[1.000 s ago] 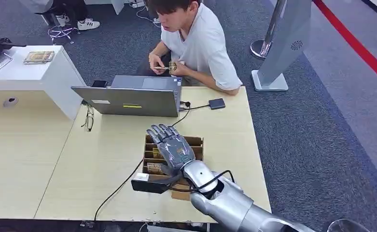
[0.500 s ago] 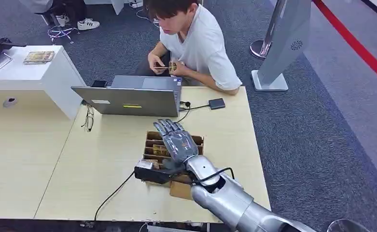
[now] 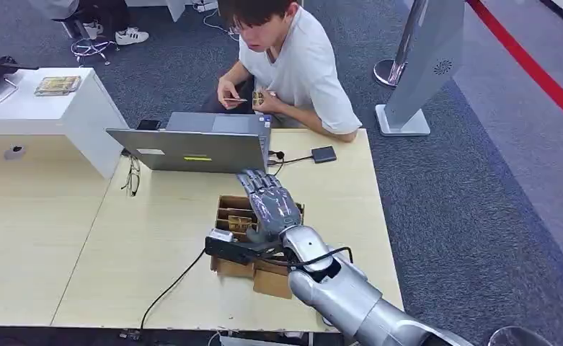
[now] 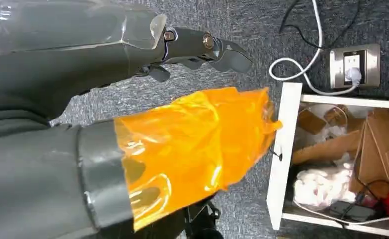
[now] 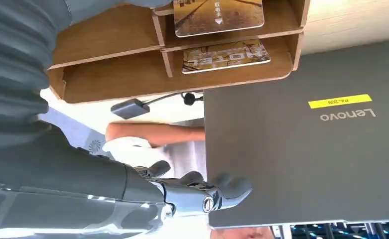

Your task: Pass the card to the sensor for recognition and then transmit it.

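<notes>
Head view shows the right hand (image 3: 269, 205) empty, fingers spread, over the slotted wooden tray (image 3: 224, 268) on the table (image 3: 148, 245), where a card (image 5: 225, 56) stands: thin, stiff, slippery, best pinched at an edge

Tan cards (image 5: 226, 56) stand upright in slotted box (image 5: 107, 74).

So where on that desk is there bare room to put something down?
Bare tabletop lies left of the cardboard card tray, crossed by one black cable. Another bare strip runs right of the tray. It's crowded between tray and laptop, where the right hand hovers.
</notes>
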